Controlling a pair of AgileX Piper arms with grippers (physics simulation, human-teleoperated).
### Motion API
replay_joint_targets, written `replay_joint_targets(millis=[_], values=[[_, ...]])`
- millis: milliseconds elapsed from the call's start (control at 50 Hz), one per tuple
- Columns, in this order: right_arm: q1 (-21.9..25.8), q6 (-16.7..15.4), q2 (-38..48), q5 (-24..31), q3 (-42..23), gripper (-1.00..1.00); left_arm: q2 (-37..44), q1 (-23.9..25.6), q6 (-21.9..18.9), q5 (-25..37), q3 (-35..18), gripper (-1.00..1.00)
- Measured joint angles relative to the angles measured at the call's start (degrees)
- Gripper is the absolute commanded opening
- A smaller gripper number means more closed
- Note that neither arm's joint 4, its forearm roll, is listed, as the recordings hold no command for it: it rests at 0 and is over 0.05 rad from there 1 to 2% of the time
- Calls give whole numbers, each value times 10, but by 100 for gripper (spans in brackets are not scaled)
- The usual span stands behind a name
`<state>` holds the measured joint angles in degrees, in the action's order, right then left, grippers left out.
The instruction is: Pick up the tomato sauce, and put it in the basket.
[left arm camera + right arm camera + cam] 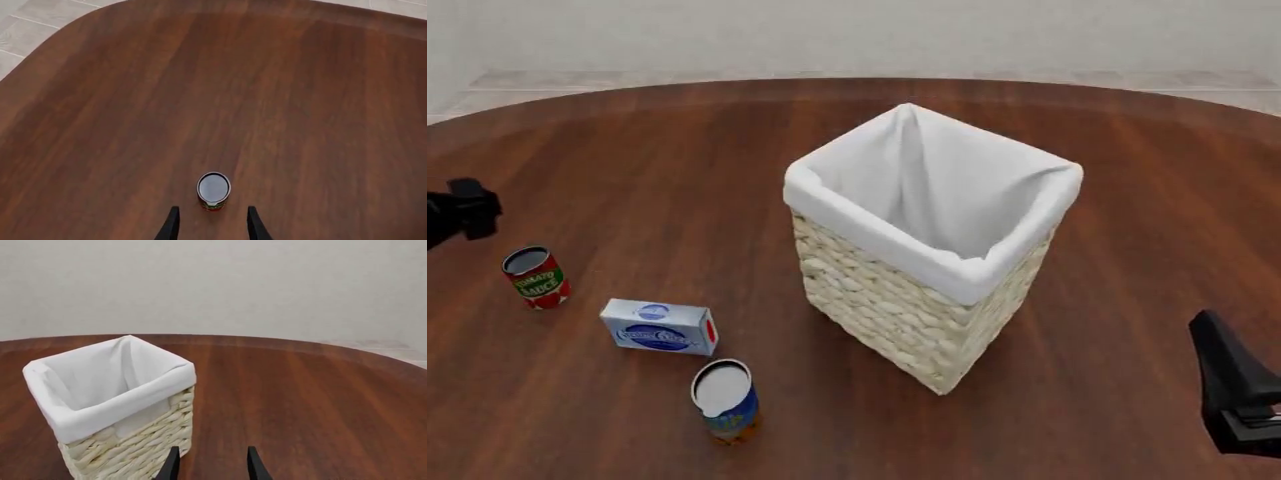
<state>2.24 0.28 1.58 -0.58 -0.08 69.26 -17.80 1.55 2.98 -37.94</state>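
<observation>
On dark wooden table (694,150): small red, green-banded tomato sauce can (535,277), upright, beyond spread-fingered left gripper (212,225); pale woven cloth-lined basket (924,300) before spread-fingered right gripper (212,465).

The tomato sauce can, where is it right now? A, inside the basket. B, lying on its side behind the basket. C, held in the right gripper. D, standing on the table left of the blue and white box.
D: the tomato sauce stands upright on the table, left of the box, untouched.

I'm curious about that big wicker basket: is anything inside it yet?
Only the white cloth lining shows inside the basket; the visible walls hold nothing. Its very bottom is hidden by the near rim. The tomato sauce stands on the table.
</observation>
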Motion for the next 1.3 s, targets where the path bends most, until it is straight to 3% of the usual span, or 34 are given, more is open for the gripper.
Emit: replay_joint_targets(millis=[1300], values=[[9,-8,12,-8,1,100,205,-2,2,-196,46,100]])
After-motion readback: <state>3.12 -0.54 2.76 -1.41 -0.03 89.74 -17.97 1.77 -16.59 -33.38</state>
